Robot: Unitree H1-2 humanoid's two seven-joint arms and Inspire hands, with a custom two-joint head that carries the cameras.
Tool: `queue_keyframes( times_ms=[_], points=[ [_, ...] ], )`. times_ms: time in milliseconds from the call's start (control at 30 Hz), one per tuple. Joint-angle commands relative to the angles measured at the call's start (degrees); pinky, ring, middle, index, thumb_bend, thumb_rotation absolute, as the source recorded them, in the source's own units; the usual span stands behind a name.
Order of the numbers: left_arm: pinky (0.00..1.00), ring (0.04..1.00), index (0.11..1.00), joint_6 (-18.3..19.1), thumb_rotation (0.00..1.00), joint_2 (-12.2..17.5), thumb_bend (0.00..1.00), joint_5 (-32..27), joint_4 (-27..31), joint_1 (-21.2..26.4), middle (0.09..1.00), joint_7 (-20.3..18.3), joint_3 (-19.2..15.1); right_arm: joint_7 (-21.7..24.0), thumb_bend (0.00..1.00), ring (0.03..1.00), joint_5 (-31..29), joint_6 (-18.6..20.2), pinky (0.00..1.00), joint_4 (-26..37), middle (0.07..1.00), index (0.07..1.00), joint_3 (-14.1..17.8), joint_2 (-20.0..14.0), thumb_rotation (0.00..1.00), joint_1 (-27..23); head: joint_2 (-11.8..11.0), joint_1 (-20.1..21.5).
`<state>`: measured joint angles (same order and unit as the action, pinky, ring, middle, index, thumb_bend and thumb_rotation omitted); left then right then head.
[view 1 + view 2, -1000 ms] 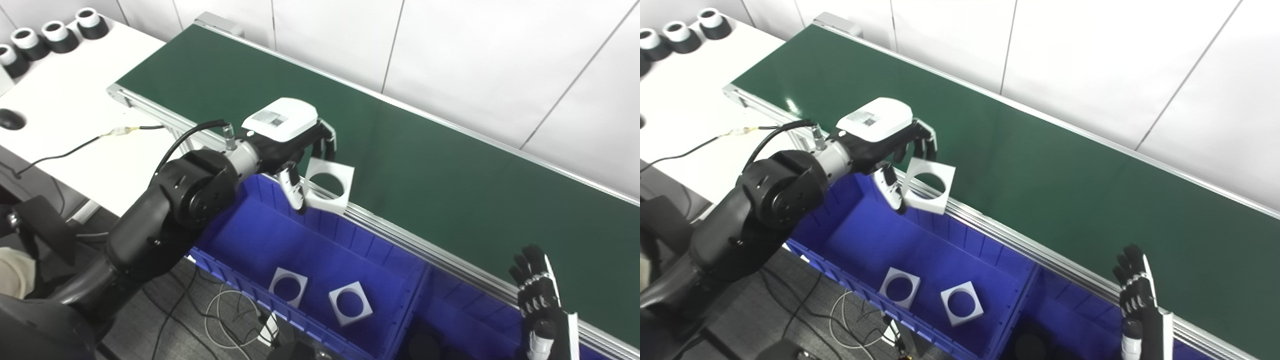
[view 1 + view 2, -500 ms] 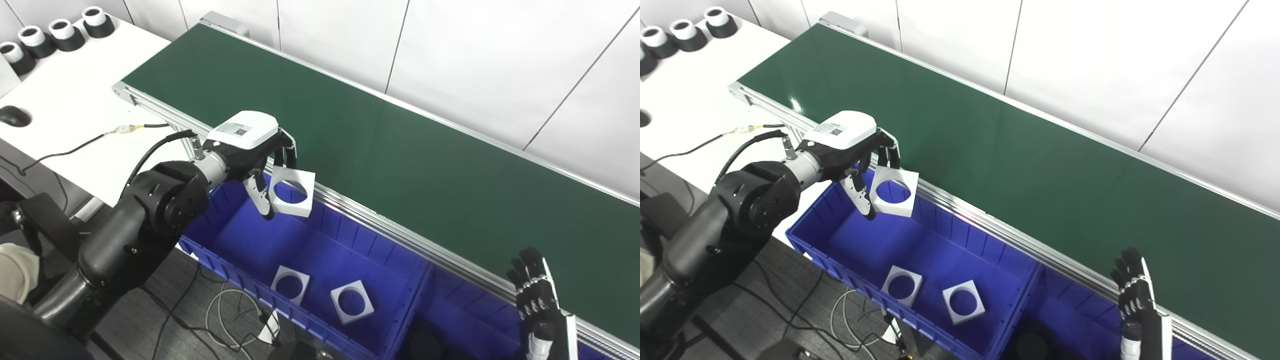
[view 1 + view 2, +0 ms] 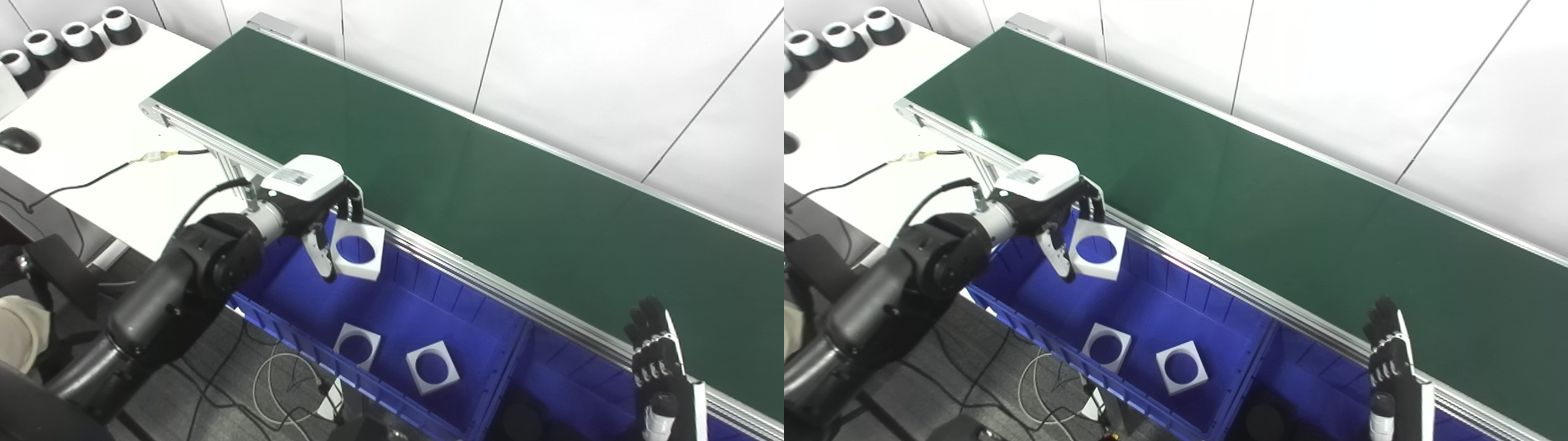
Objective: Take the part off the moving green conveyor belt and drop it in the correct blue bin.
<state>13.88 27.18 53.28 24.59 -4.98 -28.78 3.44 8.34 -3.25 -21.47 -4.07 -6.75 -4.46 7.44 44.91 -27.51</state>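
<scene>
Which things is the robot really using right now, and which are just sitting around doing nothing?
Using for the job:
- left robot hand, holding the white square part
- blue bin below it, with two more square parts inside
- green belt

Just sitting around:
- black and white cups on the white table
- cable
- right robot hand, waiting open

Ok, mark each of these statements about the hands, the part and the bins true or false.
1. The left hand holds a white square part with a round hole. True.
2. That part rests on the green conveyor belt. False: it hangs above the blue bin.
3. Two similar parts lie in that bin. True.
4. The right hand grips a part. False: it holds nothing, fingers apart.
</scene>
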Motion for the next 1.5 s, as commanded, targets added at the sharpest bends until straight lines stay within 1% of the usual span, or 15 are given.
queue_keyframes(
  times_ms=[0, 267, 333, 400, 500, 533, 700, 733, 767, 800, 867, 900, 967, 1033, 1467],
  points=[
    [0.21, 0.288, 0.492, -1.56, 0.0, 0.16, 0.52, 1.85, -0.16, 0.34, 0.46, 4.15, 0.06, 0.16, 1.0, 0.953, 0.02, -0.15, 0.94, 1.87, 0.953, 0.947, -0.07, 0.53, 0.94, -0.03, -0.11, 0.49],
    [0.22, 0.288, 0.487, -2.87, 0.0, -0.73, 0.52, 5.34, -3.55, -0.72, 0.476, 7.49, 3.01, 0.06, 0.98, 0.942, 1.59, -1.75, 0.92, 1.22, 0.953, 0.952, -0.39, 0.71, 0.95, 0.06, -0.56, 2.19],
    [0.23, 0.307, 0.509, -3.23, 0.0, -0.88, 0.52, 5.34, -4.35, -0.82, 0.413, 8.27, 3.58, 0.31, 0.99, 0.947, 1.07, -1.92, 0.92, 1.12, 0.954, 0.947, -0.49, 0.89, 0.94, 0.04, -0.67, 2.25],
    [0.25, 0.324, 0.518, -3.38, 0.0, -0.83, 0.52, 5.25, -5.07, -0.75, 0.405, 8.61, 4.07, 0.44, 0.97, 0.94, 0.63, -2.35, 0.92, 0.93, 0.947, 0.941, -0.55, 1.04, 0.92, 0.04, -0.74, 2.32],
    [0.25, 0.327, 0.518, -3.55, 0.0, -0.59, 0.52, 4.97, -5.72, -0.51, 0.401, 8.92, 4.38, 0.37, 0.96, 0.939, 0.94, -2.52, 0.92, 0.73, 0.948, 0.941, -0.59, 1.07, 0.92, 0.02, -0.74, 2.39],
    [0.25, 0.326, 0.503, -3.58, 0.0, -0.55, 0.52, 4.94, -5.81, -0.46, 0.438, 8.98, 4.41, 0.34, 0.97, 0.941, 1.06, -2.51, 0.92, 0.71, 0.949, 0.942, -0.6, 1.06, 0.93, 0.01, -0.74, 2.39],
    [0.28, 0.364, 0.518, -2.23, 0.0, -0.28, 0.52, 5.61, -4.79, -0.07, 0.412, 6.44, 4.48, 0.37, 0.95, 0.943, 1.08, -2.25, 0.92, 1.05, 0.953, 0.948, -0.68, 1.11, 0.93, 0.09, -0.83, 2.43],
    [0.35, 0.435, 0.515, -1.9, 0.0, -0.17, 0.52, 5.87, -4.52, 0.02, 0.444, 5.6, 4.57, 0.33, 0.96, 0.943, 1.1, -2.07, 0.92, 1.18, 0.953, 0.948, -0.68, 1.14, 0.93, 0.12, -0.83, 2.43],
    [0.35, 0.442, 0.515, -1.33, 0.0, 0.17, 0.52, 6.38, -3.98, 0.15, 0.447, 3.69, 4.78, 0.27, 0.96, 0.943, 1.21, -2.02, 0.92, 1.26, 0.953, 0.948, -0.67, 1.16, 0.93, 0.13, -0.87, 2.39],
    [0.41, 0.504, 0.573, -0.96, 0.14, 0.38, 0.78, 6.76, -3.58, 0.24, 0.529, 2.27, 4.89, 0.23, 0.96, 0.943, 1.28, -2.01, 0.92, 1.29, 0.953, 0.949, -0.67, 1.17, 0.93, 0.13, -0.87, 2.39],
    [0.48, 0.563, 0.635, -0.2, 0.26, 0.82, 0.95, 8.43, -2.53, 0.44, 0.61, -1.07, 5.24, 0.27, 0.96, 0.942, 1.19, -2.39, 0.92, 1.0, 0.952, 0.949, -0.66, 1.16, 0.93, 0.07, -0.87, 2.39],
    [0.5, 0.577, 0.649, -0.24, 0.29, 1.03, 0.97, 8.8, -2.03, 0.49, 0.627, -2.03, 5.31, 0.28, 0.96, 0.942, 1.17, -2.42, 0.93, 0.92, 0.952, 0.949, -0.65, 1.16, 0.93, 0.06, -0.87, 2.39],
    [0.64, 0.672, 0.694, -0.59, 0.34, 1.34, 1.0, 9.21, -1.19, 0.56, 0.704, -3.25, 5.27, 0.24, 0.96, 0.945, 1.27, -2.43, 0.92, 0.79, 0.953, 0.948, -0.64, 1.15, 0.93, 0.03, -0.87, 2.39],
    [0.7, 0.715, 0.712, -1.02, 0.37, 1.52, 1.0, 9.71, -0.44, 0.6, 0.729, -4.13, 5.2, 0.24, 0.96, 0.946, 1.39, -2.59, 0.92, 0.56, 0.954, 0.95, -0.62, 1.06, 0.94, -0.02, -0.94, 2.28],
    [0.66, 0.689, 0.702, -1.82, 0.36, 0.96, 1.0, 9.92, 1.75, 1.35, 0.7, -5.44, 4.65, 0.24, 0.97, 0.944, 1.18, -2.69, 0.91, 0.1, 0.95, 0.947, -0.55, 1.17, 0.93, -0.25, -1.2, 2.98]
  ],
)
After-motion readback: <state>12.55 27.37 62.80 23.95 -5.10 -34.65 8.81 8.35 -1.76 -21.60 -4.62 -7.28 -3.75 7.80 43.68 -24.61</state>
